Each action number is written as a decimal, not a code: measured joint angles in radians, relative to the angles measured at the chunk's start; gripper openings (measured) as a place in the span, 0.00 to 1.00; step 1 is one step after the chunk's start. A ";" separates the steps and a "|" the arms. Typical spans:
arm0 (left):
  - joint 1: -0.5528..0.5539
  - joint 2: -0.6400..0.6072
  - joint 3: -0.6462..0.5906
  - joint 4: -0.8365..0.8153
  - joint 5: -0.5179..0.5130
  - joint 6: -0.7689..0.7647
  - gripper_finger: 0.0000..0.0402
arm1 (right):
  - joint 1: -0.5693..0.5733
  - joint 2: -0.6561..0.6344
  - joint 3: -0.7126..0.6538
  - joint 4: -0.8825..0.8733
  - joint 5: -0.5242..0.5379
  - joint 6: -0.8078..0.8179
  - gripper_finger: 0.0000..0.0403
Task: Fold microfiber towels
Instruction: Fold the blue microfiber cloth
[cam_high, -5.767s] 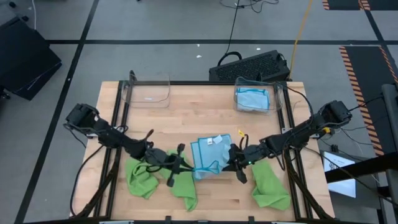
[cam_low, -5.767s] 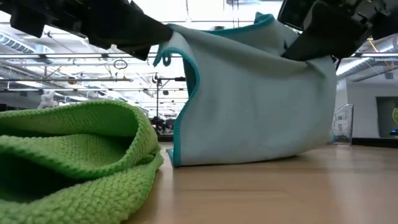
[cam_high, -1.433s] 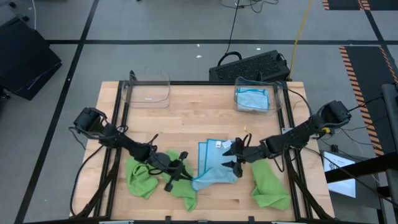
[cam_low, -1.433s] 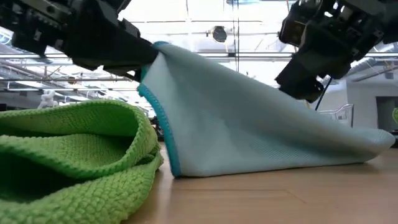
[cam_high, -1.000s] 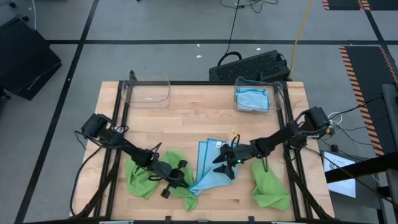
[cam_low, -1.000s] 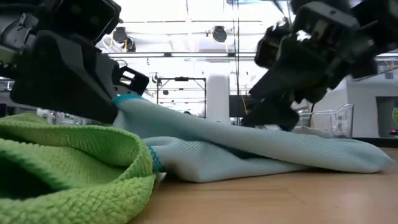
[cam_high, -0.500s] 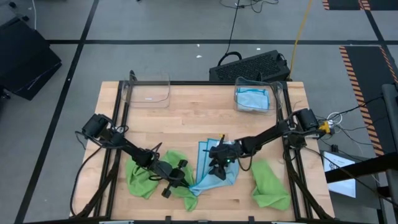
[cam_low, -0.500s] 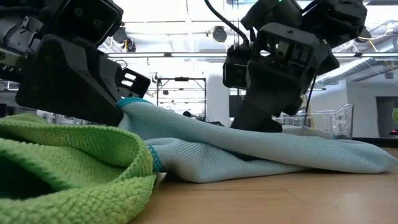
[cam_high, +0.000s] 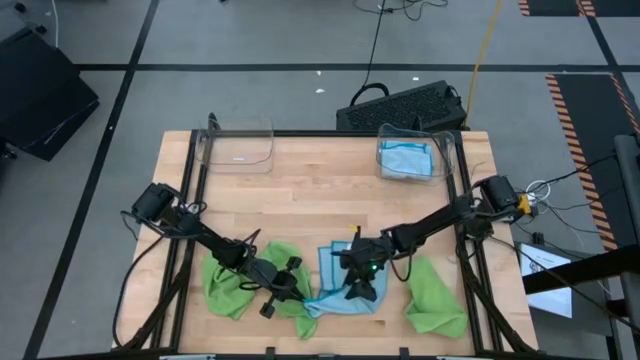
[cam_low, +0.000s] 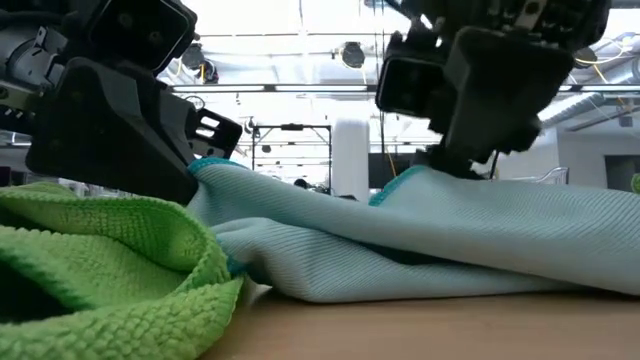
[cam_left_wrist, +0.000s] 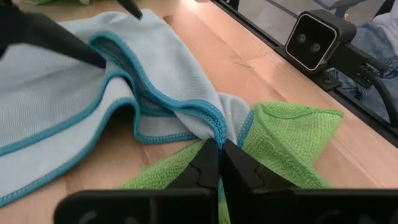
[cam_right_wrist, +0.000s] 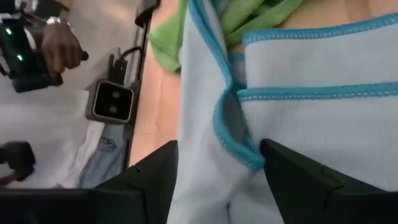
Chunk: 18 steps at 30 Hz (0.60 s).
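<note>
A light blue towel with teal edging (cam_high: 333, 270) lies crumpled at the table's near middle. Its near left part rests on a lime green towel (cam_high: 298, 312). My left gripper (cam_high: 298, 292) is shut on the blue towel's near left corner. My right gripper (cam_high: 362, 290) hangs over the towel's right part with its fingers open. In the right wrist view they stand on either side of a teal-edged fold (cam_right_wrist: 227, 124). Two more green towels lie at the near left (cam_high: 226, 285) and near right (cam_high: 436, 300). My left gripper pinches the blue towel's teal-edged corner (cam_left_wrist: 215, 129) between its two fingers. It comes from the table's left, slanting down. The corner is held a little above the green towel (cam_left_wrist: 280, 140), and the rest of the cloth trails slack onto the table. My right gripper's open fingers (cam_right_wrist: 155, 177) reach down astride a fold of the blue towel (cam_low: 400, 185); I cannot tell whether they touch the cloth.
A clear bin (cam_high: 238, 148) stands at the far left. Another clear bin (cam_high: 408, 158), at the far right, holds folded blue towels. A small camera block (cam_left_wrist: 314, 38) sits at the near edge. A person's hand (cam_right_wrist: 59, 46) shows beyond the table.
My right gripper has gone toward the table's near edge across the blue towel and has turned at the wrist. The towel's far part has been drawn nearer and lowered on the right. Its near left corner has stayed in my left gripper.
</note>
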<state>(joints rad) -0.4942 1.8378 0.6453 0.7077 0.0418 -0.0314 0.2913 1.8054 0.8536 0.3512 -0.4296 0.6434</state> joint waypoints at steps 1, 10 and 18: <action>0.000 0.000 0.000 0.000 0.000 0.000 0.01 | 0.004 -0.010 -0.001 -0.006 0.007 -0.007 0.54; 0.000 0.000 0.000 -0.001 -0.018 0.004 0.01 | 0.020 -0.047 -0.001 -0.012 0.097 -0.026 0.46; 0.000 0.000 0.000 -0.001 -0.018 0.003 0.01 | 0.053 -0.049 0.000 -0.064 0.167 -0.026 0.39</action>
<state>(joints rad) -0.4942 1.8378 0.6453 0.7067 0.0242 -0.0283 0.3438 1.7569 0.8532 0.2876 -0.2623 0.6174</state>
